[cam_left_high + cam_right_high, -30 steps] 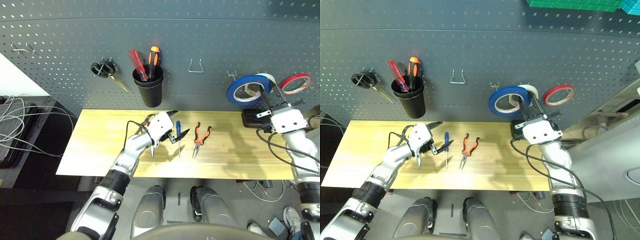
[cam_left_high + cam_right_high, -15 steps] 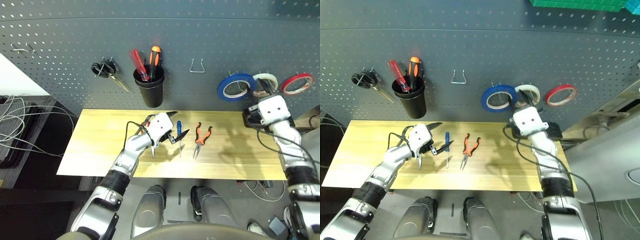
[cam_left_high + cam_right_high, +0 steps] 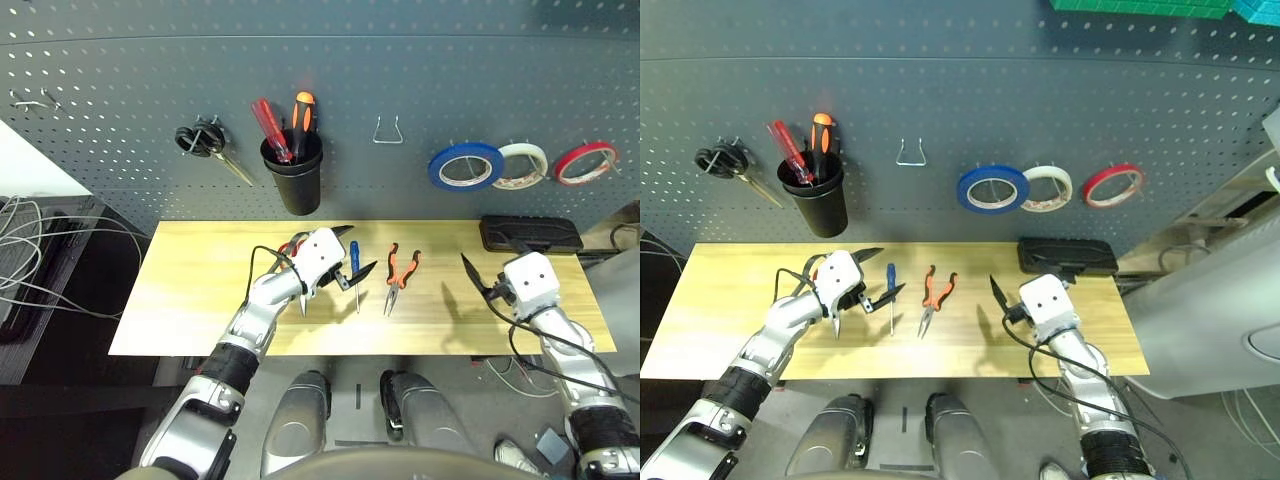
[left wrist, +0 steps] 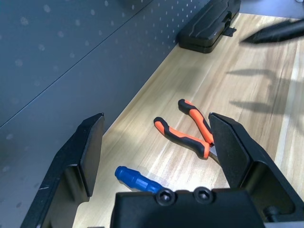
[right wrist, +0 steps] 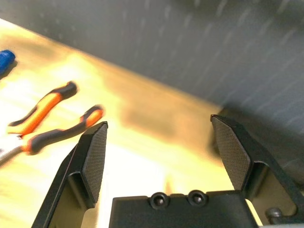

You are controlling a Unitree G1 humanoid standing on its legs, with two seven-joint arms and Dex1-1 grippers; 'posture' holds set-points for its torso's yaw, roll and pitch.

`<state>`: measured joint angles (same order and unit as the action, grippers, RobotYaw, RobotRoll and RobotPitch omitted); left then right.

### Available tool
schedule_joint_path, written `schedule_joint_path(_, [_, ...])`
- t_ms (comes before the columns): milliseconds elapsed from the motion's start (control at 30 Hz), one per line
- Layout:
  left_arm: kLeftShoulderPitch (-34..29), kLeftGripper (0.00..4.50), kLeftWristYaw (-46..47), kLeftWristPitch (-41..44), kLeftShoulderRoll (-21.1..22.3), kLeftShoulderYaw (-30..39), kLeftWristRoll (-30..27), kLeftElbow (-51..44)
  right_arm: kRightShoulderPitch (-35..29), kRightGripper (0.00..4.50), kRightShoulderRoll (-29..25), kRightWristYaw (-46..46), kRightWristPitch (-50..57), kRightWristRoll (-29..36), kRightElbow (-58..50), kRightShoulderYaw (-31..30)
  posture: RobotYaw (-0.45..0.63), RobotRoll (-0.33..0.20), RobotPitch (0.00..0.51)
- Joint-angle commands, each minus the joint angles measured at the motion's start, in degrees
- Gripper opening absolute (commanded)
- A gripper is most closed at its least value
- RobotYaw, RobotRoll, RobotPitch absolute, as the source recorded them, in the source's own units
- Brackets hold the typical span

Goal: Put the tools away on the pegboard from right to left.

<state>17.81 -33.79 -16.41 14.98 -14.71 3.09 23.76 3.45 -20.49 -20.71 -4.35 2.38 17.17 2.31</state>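
1 blue tape ring [image 3: 438, 168], released onto the grey pegboard [image 3: 340, 75]; our 2 black grippers, right [image 5: 159, 156] and left [image 4: 156, 154], wide, empty; we judge pliers next.

Pale wooden table [image 3: 220, 320] | black case [image 3: 530, 234] | blue-handled screwdriver [image 3: 355, 262] | orange-and-black-handled pliers [image 3: 394, 277] | red-handled scissors [image 3: 303, 302], partly hidden

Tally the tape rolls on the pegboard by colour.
Blue tape roll: 1
White tape roll: 1
Red tape roll: 1
Total: 3
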Motion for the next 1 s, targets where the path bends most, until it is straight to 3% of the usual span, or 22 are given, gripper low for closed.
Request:
schedule_joint_path(33, [0.17,4.5,0.21,1.51,0.08,-0.39,1.31,1.31,4.13,4.47,3.08,0.75,18.52,7.35,-1.84,3.02,0.05,0.0,0.193])
schedule_joint_path(300, [0.45,4.5,1.29,2.81,0.23,-0.16,2.14,1.09,15.15,4.47,7.48,3.84,40.78,12.87,0.63,4.98,0.08,0.0,0.195])
schedule_joint_path(500, [0.06,4.5,1.69,2.73,0.37,-0.29,2.47,1.01,23.21,4.47,14.94,13.22,51.28,16.25,7.3,11.27,0.1,0.0,0.192])
schedule_joint_path(700, [-0.26,4.5,1.97,2.66,0.74,-0.14,2.48,0.82,27.67,4.47,17.98,19.79,52.32,15.32,13.62,13.18,0.11,0.0,0.19])
schedule_joint_path(1000, [-0.48,4.5,2.62,2.59,0.64,-0.24,2.47,0.75,32.76,4.47,18.46,27.25,47.28,14.72,25.02,16.38,0.13,0.0,0.19])
